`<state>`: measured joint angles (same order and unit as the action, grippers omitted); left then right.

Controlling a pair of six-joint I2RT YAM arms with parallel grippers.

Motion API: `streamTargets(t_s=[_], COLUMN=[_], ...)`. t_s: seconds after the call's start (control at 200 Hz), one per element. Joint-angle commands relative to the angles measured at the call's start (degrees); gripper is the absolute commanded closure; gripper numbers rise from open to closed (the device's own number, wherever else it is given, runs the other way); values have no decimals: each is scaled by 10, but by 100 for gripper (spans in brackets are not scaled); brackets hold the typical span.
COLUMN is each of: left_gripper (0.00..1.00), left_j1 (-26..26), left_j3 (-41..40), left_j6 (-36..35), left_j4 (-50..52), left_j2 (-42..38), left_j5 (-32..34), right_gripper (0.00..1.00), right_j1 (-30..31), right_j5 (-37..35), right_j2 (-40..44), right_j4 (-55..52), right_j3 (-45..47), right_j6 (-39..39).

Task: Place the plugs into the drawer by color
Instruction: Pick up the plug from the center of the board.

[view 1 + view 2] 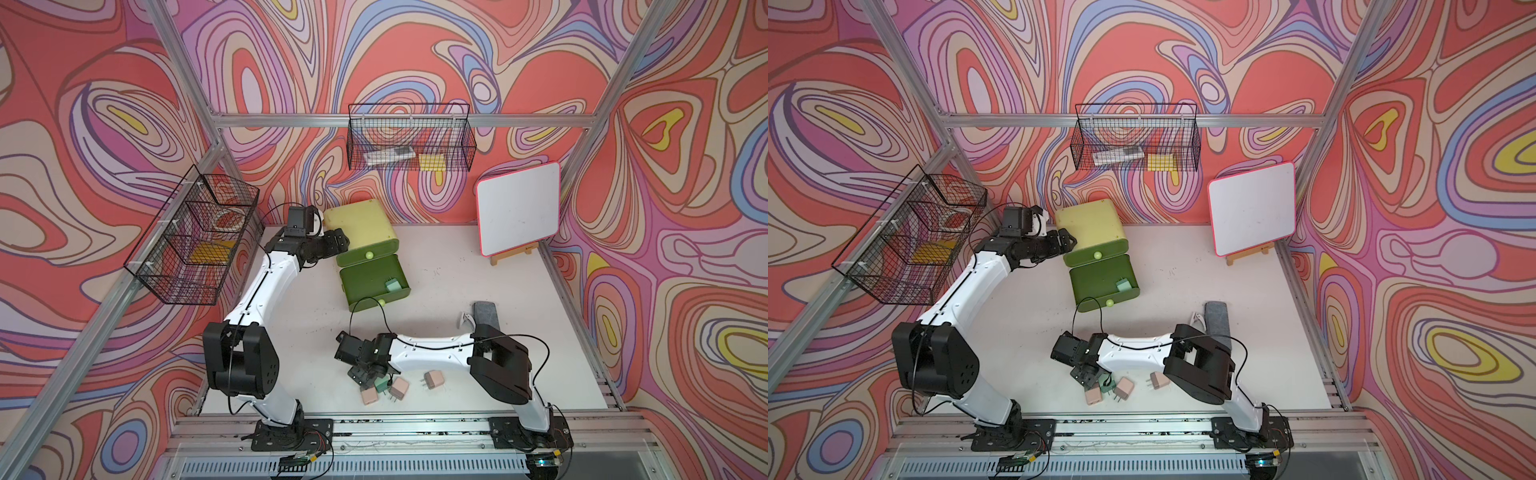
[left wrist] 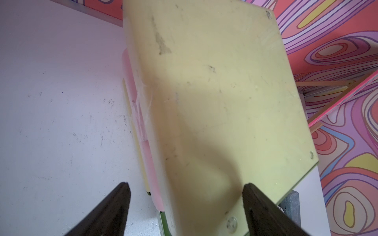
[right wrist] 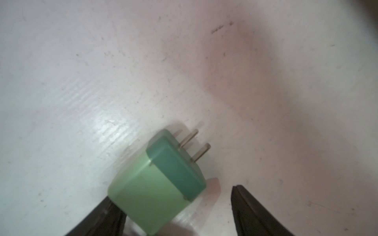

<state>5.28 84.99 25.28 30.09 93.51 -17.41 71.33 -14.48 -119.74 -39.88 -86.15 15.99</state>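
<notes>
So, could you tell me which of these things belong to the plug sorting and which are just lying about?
Job: cabinet, its open drawer, green plug inside, green plug on the table, three pink plugs.
Lying about: two wire baskets, whiteboard, eraser.

No writing, brand, number or sign can be read in any view. The whiteboard (image 1: pixel 517 210) at two o'clock on the table (image 1: pixel 457 270) shows only faint smudges. Any print on the pale packet (image 1: pixel 388 154) in the wire basket (image 1: pixel 457 141) at twelve o'clock is too blurred to tell.
</notes>
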Motion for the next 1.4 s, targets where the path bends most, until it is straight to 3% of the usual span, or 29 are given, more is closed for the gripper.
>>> streamTargets(t_s=[0.0, 0.23, 0.33, 0.641, 1.242, 1.392], left_gripper=[15, 14, 14, 14, 14, 14], left_j1=[2, 2, 2, 2, 2, 2], left_j3=[-10, -10, -10, -8, -9, -9], left_j6=[-3, -1, 0, 2, 2, 3], left_j4=[5, 3, 3, 1, 1, 0], left_j2=[-15, -16, -17, -12, -10, -13], left_j5=[-5, -6, -5, -12, -10, -8], right_gripper=[22, 31, 31, 28, 23, 27], right_j1=[-1, -1, 0, -4, -7, -8], right_j5=[-30, 58, 41, 43, 10, 21], right_j2=[28, 44, -7, -69, -27, -27], right_j4=[-21, 28, -25, -66, -38, -29], right_j3=[10, -8, -63, -118, -75, -64], right_j6=[12, 110, 144, 142, 147, 152])
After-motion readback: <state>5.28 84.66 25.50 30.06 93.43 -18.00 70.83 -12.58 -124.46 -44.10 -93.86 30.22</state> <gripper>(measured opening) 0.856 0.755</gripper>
